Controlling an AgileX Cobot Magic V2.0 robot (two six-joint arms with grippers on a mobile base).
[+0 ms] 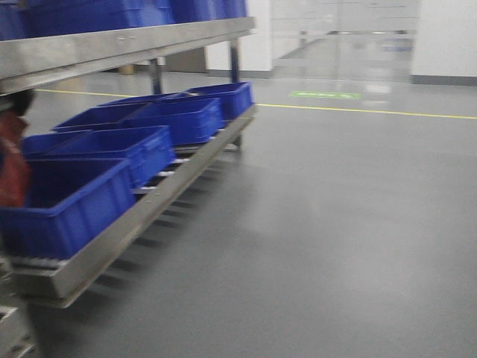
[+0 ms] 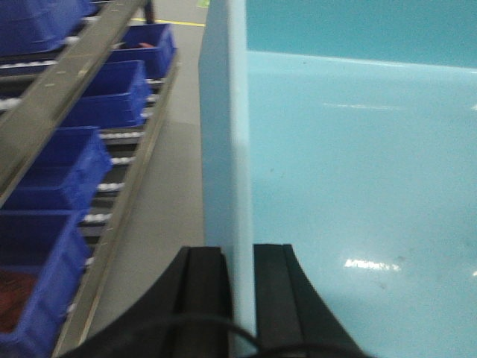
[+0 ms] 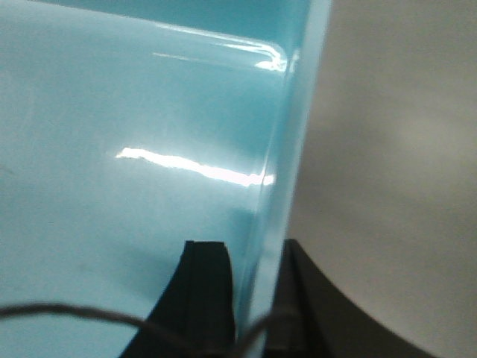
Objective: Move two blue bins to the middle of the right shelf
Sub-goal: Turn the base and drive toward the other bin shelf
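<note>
Left gripper (image 2: 240, 257) pinched one side wall of a pale blue bin (image 2: 358, 186), and the right gripper (image 3: 257, 250) pinched the opposite wall. That bin sat over grey floor (image 2: 171, 164), a rack (image 2: 67, 82) of dark blue bins (image 2: 112, 93) to its left.

No writing, number or brand can be read in any of the three views. The only sign-like thing is a green floor marking (image 1: 326, 95). It sits between one and two o'clock from the middle of the front view, flat on the grey floor (image 1: 335, 239). It lies just on the far side of the yellow line (image 1: 373, 111). It looks like a long rectangle with paler shapes inside, but blur and glare smear them, so I cannot tell whether they are letters or symbols.
</note>
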